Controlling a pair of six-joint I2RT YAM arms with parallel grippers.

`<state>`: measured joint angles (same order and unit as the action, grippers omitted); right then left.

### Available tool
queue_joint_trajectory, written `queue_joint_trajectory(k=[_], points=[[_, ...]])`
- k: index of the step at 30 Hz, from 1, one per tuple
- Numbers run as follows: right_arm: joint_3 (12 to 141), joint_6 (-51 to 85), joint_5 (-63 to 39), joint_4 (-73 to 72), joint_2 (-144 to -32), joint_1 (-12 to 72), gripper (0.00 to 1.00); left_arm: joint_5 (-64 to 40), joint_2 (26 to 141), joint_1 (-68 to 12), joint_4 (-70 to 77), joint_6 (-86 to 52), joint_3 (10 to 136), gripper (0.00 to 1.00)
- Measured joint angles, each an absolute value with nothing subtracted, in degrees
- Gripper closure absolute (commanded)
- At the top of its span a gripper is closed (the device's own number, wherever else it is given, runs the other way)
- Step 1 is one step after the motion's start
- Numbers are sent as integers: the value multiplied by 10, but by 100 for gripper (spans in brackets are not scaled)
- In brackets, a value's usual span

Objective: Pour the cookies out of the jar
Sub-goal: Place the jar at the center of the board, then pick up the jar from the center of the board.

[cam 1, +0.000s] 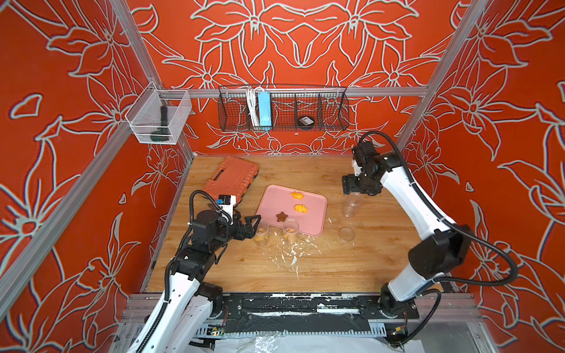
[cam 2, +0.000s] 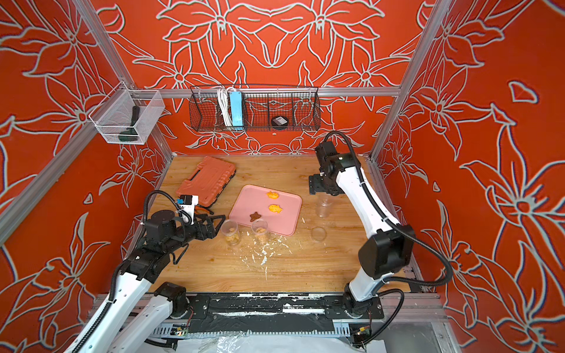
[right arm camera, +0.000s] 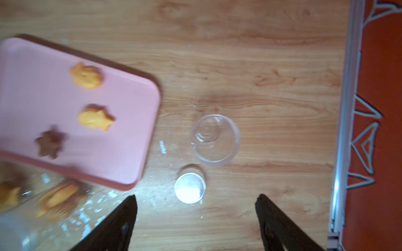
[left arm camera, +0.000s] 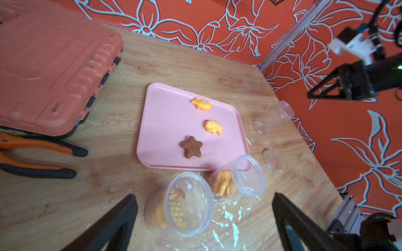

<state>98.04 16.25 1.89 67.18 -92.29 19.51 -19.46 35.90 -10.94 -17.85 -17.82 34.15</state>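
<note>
Although the orange tool case [left arm camera: 50, 71] and the pliers [left arm camera: 39, 156] at the far left play no part in the pour, the right gripper is the one placed to act. Its jaws stand wide apart and hold nothing. The near jar [left arm camera: 180, 204], lidless and part-filled with cookies [left arm camera: 177, 208], sits on the table just ahead of the left gripper's open fingers [left arm camera: 121, 215]. A second jar [left arm camera: 237, 180], also holding yellow-orange biscuits, stands beside it at the near edge of the pink tray [left arm camera: 165, 121].

On that tray lie two orange fish cookies [left arm camera: 201, 103] and one dark star [left arm camera: 192, 147], so I judge that one jar's worth is done and two remain. Right of the tray an empty jar [right arm camera: 215, 139] rests on the wood, mouth up, with its clear lid [right arm camera: 190, 188] near it. The right gripper [right arm camera: 195, 196] hangs above them, its jaws well apart and gripping nothing.

The step in hand looks like the handover from the emptied jar to the next full one. The next move calls for the right jaws to close around the second jar's wall, lift it clear of its neighbour, carry it over the tray and tip it mouth-down there.
</note>
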Motion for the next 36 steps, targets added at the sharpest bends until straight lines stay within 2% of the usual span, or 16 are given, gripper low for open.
queue_joint_trajectory(k=[8, 13, 21, 29, 36], points=[[984, 180, -56, 672, -941, 421, 2, -196, 358, -110, -178, -178, 342, 2], [986, 183, -53, 686, -972, 506, 1, -196, 352, -110, -178, -178, 342, 2], [994, 190, -41, 689, -1018, 552, 1, -196, 343, -110, -178, -178, 342, 2], [1028, 193, -15, 689, -1085, 561, 1, -195, 342, -110, -178, -178, 342, 2], [1064, 187, 3, 695, -1133, 561, 8, -193, 342, -110, -178, -178, 342, 2]])
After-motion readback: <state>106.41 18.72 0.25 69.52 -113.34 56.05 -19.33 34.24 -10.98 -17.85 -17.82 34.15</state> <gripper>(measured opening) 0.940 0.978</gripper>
